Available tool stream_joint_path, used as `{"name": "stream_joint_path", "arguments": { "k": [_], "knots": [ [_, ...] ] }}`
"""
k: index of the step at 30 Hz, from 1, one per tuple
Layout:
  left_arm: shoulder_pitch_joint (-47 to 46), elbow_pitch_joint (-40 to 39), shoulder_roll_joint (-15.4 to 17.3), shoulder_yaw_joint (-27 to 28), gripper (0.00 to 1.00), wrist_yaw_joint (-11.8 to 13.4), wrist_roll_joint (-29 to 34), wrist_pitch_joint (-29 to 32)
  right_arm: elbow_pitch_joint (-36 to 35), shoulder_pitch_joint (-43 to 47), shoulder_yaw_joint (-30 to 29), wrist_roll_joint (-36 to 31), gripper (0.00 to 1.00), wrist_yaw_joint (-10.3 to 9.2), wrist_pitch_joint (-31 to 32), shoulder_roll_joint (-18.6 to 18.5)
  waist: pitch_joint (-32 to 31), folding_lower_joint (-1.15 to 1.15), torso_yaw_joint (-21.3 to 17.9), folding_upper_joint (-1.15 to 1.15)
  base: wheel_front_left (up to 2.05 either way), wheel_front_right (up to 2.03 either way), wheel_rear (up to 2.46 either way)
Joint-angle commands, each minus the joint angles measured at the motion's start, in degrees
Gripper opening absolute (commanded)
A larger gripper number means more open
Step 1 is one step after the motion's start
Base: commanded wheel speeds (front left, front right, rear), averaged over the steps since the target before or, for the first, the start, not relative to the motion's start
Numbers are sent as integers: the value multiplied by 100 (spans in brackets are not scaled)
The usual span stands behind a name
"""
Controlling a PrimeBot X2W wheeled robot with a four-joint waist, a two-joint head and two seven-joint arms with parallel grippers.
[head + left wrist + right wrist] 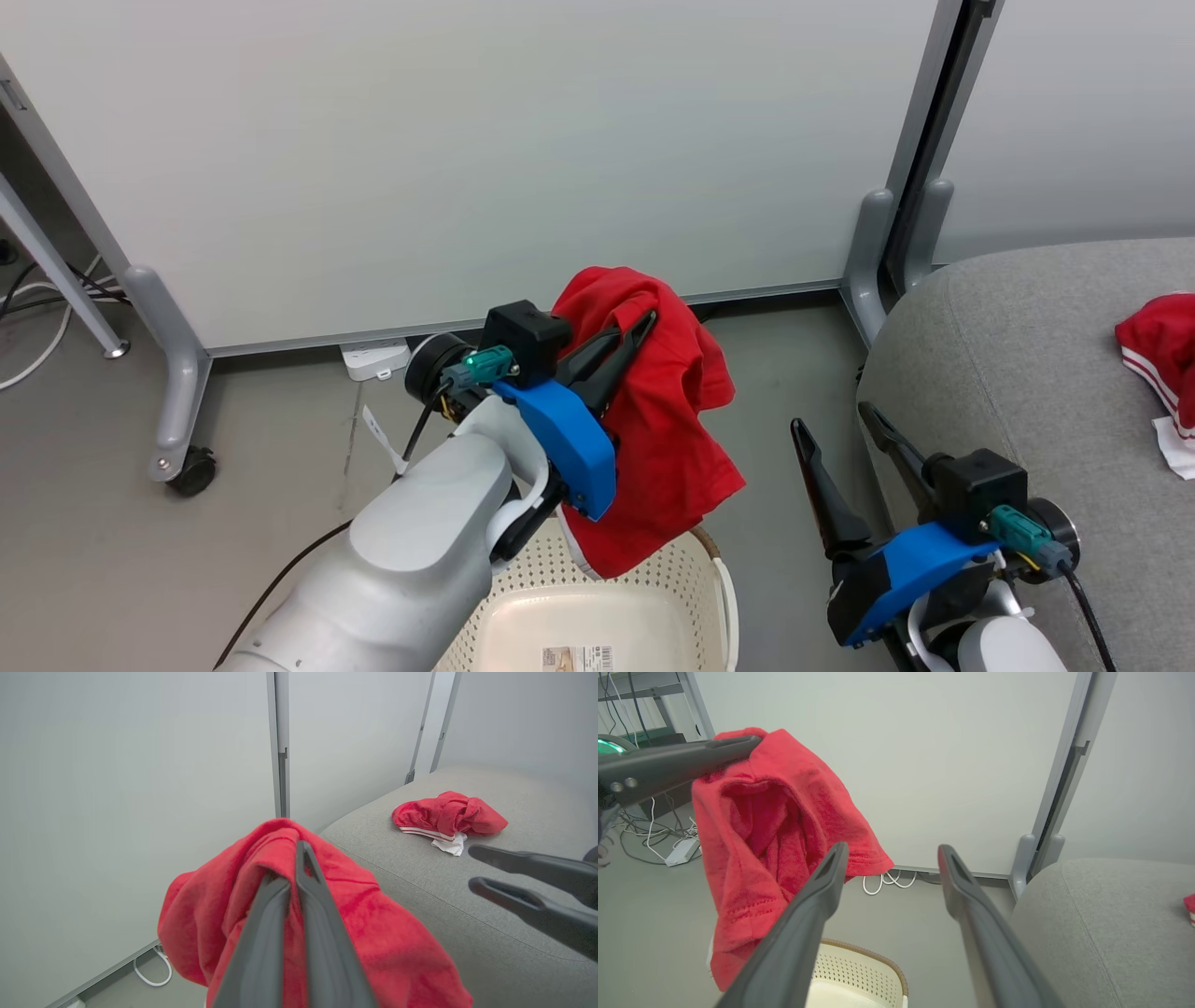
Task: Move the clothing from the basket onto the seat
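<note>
You have only a partial view of the basket (658, 574). The left forearm (411, 569) covers its left side, and the bottom edge of the head view cuts off the rest, including a label (577, 658) lying inside. Note that the head view's right edge crops the second red garment (448, 814). The left wrist view shows it whole, bunched on the seat (1018, 373) with its white striped band facing the camera.

Your left gripper (639, 329) is clenched on a red garment (672, 439), fingers pressed together with the cloth pinched near its top fold. The garment hangs below and to the right of the fingers, above the basket. Its lower hem hangs in front of the basket's far wall, and you cannot tell whether the two touch.

Your right gripper (831, 417) stands released, jaws wide apart and holding nothing. It sits between the hanging garment and the seat's rounded edge, with the second garment well apart from it on the seat.
</note>
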Motion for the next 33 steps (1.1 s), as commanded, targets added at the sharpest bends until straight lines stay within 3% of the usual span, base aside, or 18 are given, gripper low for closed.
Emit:
{"name": "stream_joint_path", "arguments": {
  "k": [1,19,27,33],
  "knots": [
    [-57,-13,10,-15,0,-20,-30,8,11,76,21,22,100,-6,-12,11,-14,1,23,0,0,0,0],
    [-212,223,11,-372,0,128,-557,-62,2,68,209,169,100,-6,-58,19,44,1,-53,0,0,0,0],
    [-273,277,10,-526,0,134,-668,-104,-177,3,787,438,100,-6,171,3,77,1,-68,0,0,0,0],
    [-267,243,11,-667,0,140,-778,-119,101,-274,1160,662,100,-6,350,-137,91,1,-38,0,0,0,0]
  ]
}}
